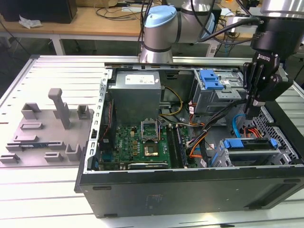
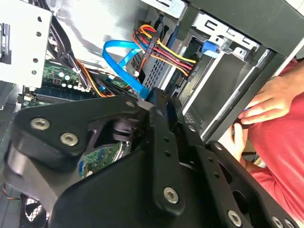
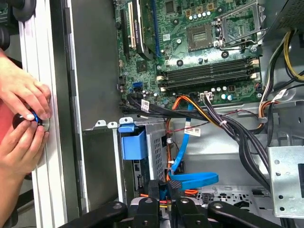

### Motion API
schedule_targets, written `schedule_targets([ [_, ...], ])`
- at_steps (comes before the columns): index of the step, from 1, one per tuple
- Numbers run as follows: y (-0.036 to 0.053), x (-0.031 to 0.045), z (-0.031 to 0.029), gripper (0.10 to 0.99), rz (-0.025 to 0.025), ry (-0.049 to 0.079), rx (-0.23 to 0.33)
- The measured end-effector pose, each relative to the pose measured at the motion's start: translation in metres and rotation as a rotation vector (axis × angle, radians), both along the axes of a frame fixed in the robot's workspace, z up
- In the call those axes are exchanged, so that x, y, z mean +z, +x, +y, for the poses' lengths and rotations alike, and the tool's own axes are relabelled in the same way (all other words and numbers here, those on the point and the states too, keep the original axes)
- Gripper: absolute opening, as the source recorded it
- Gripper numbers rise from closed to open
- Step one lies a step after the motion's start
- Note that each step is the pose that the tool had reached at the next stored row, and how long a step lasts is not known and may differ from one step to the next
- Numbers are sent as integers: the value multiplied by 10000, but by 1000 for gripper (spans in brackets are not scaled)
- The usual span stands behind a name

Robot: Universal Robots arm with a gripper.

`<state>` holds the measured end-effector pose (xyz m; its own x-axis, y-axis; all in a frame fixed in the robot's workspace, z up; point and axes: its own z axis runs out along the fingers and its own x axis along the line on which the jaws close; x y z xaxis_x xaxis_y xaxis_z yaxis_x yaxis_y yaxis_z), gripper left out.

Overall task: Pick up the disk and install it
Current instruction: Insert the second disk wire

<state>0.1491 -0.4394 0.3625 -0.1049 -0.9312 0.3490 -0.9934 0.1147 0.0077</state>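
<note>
Gripper [image 1: 251,110]: hangs over the open computer case [image 1: 190,187], at the exterior view's right; it is partly open, but we cannot tell whether it holds anything.
Disk [image 1: 249,144]: we judge it to be the blue-railed unit in the drive cage, just below the gripper.
Long axis: across the exterior view, left to right.
Writing: labels present, none legible.

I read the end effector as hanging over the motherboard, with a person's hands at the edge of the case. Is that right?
Not quite. In the exterior view the end effector hangs over the drive bays at the exterior view's right end of the case, next to a blue cable, not over the motherboard. The person's hands are at the case edge, as the first wrist view shows.
</note>
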Motion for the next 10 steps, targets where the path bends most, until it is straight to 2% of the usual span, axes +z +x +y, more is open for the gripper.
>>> schedule_targets([
  [3, 0, -7, 1, 208, -1, -25, -3],
  [6, 0, -16, 1, 208, 0, -118, -16],
  [8, 0, -27, 0, 208, 0, -346, -70],
  [10, 0, -35, 0, 208, 0, -446, -101],
])
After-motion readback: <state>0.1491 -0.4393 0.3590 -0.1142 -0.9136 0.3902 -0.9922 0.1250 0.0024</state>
